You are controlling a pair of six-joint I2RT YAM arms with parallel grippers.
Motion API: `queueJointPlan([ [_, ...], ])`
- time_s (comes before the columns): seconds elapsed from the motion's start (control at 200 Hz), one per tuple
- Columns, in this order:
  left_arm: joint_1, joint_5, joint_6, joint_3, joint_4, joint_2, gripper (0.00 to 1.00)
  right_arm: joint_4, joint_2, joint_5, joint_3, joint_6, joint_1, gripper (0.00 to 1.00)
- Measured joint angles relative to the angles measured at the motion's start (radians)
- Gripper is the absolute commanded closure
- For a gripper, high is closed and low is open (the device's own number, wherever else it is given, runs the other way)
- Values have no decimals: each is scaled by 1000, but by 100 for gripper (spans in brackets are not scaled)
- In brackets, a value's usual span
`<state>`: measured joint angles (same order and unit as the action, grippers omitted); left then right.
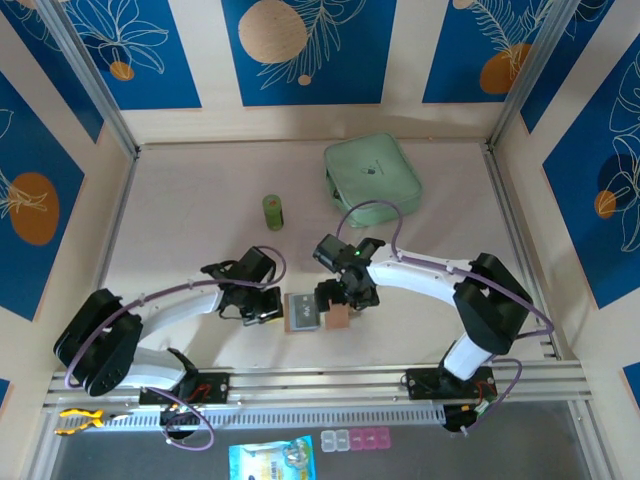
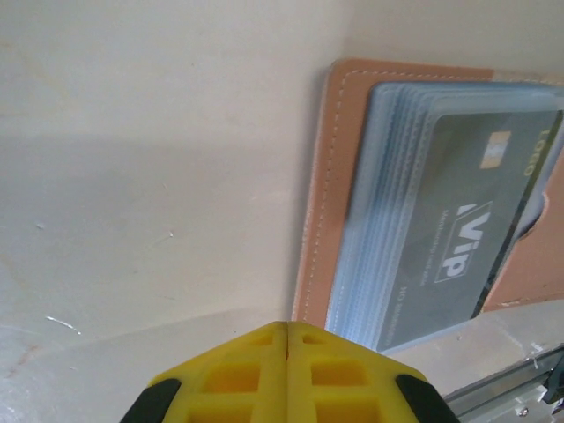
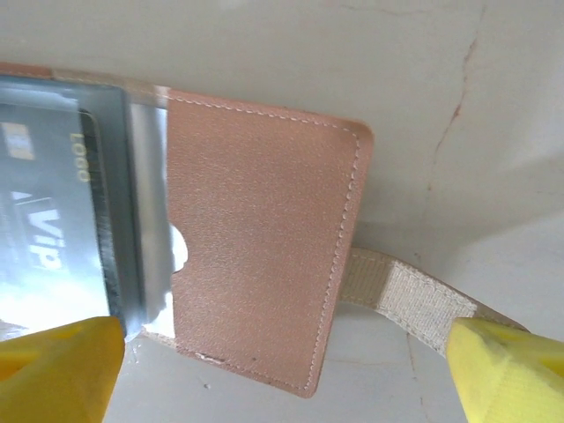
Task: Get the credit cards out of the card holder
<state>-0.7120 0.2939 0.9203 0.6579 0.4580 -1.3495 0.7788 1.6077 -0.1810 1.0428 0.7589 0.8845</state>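
The top credit card, dark grey, reads "VIP" and "LOGO" beside a gold chip, softened by a stack of clear plastic sleeves; whatever lies in the sleeves beneath is hidden. It sits in the open card holder, stitched pinkish-tan leather-like, flat on the pale table between the arms. The left gripper has its yellow fingers pressed together just beside the holder's edge. The right gripper is spread wide over the tan flap, where a pale woven strap pokes out
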Motion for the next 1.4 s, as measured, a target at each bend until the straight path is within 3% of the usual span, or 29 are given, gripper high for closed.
queueJointPlan([
  [0.37, 0, -7, -4, 18, -2, 18, 100, -31, -80, 100, -10, 7, -30, 19],
  [0.725, -39, 24, 17, 61, -81, -19, 100, -237, -132, 301, -122, 46, -89, 50],
  [0.945, -77, 38, 25, 63, -115, -87, 100, -340, -109, 372, -140, 67, -94, 63],
  [1.4, -79, 38, 25, 61, -164, -100, 100, -428, -18, 422, -142, 72, -93, 70],
])
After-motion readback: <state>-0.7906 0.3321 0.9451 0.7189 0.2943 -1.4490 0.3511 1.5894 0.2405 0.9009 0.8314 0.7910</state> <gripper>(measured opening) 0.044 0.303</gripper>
